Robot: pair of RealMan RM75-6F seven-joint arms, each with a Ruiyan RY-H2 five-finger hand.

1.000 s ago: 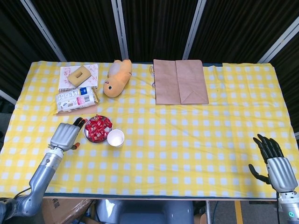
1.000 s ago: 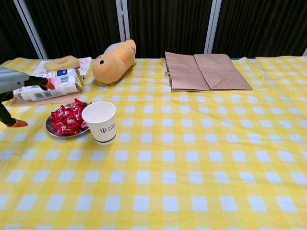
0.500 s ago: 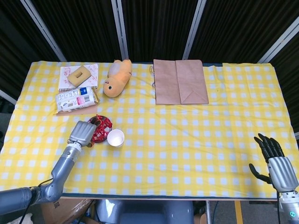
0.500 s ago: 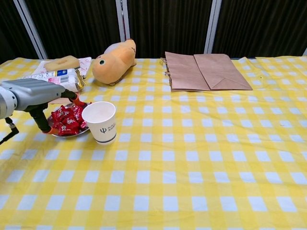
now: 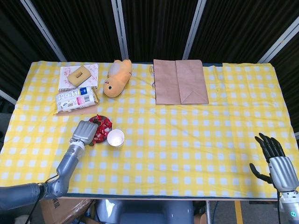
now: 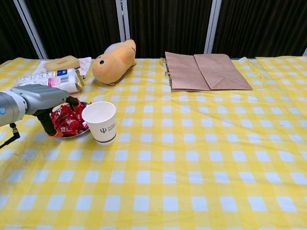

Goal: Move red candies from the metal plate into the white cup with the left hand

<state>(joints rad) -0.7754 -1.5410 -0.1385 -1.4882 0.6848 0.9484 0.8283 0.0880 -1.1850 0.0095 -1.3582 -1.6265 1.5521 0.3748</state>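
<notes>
Left hand (image 6: 45, 101) over the metal plate (image 6: 76, 134), fingers down among red candies (image 6: 69, 122), grasp unclear, white cup (image 6: 101, 122) beside, right hand (image 5: 275, 161) spread, empty.

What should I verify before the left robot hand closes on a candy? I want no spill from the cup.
1. Left robot hand over the metal plate: ok.
2. Red candies left in the plate: ok, a pile is there.
3. A candy already held: cannot tell, the fingers hide it.
4. White cup upright, mouth open, beside the plate: ok.
5. Cup contents: looks empty in both views.
6. Right robot hand away at the table's near right side: ok.
</notes>
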